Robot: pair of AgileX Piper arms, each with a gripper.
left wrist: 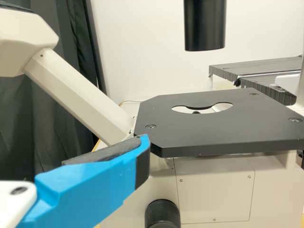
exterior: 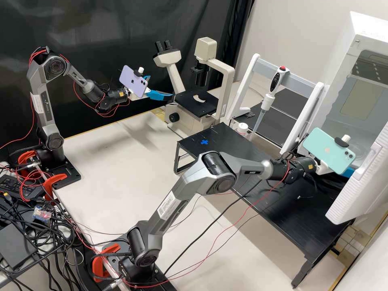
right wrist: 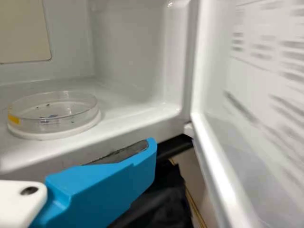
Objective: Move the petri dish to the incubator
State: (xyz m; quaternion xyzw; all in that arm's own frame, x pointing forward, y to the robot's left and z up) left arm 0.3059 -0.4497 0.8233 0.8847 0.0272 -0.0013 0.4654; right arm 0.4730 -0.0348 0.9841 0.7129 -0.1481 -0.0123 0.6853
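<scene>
"Petri dish (right wrist: 53, 124): where is it, and why there?"

"Inside the incubator (exterior: 370, 30), near the front of its floor. It lies flat on a round white base (right wrist: 47, 136), which probably keeps it steady. The incubator stands at the upper right of the high view, its door (exterior: 355, 194) swung open, which leaves room for an arm at the mouth."

"And the right gripper (exterior: 347, 173)?"

"Toward the right edge of the high view, beside that door. It is spread and empty: in the right wrist view, one blue finger (right wrist: 109, 185) has its dark pad bare, apart from the dish. I judge the dish delivered; the next move would be to draw clear without brushing the door."

"How is the right arm (exterior: 171, 202) posed?"

"Its base is at the lower centre. It slants up to a bend near the middle of the frame, then runs rightward, almost level, over the black table (exterior: 301, 226)."

"The left gripper (exterior: 161, 87)?"

"Upper middle of the high view, beside the microscope stage (exterior: 188, 103), wide apart with nothing between. Perhaps it waits where a dish would be fetched. The left arm (exterior: 44, 101) rises at the left, bends high, then slopes down rightward."
</scene>
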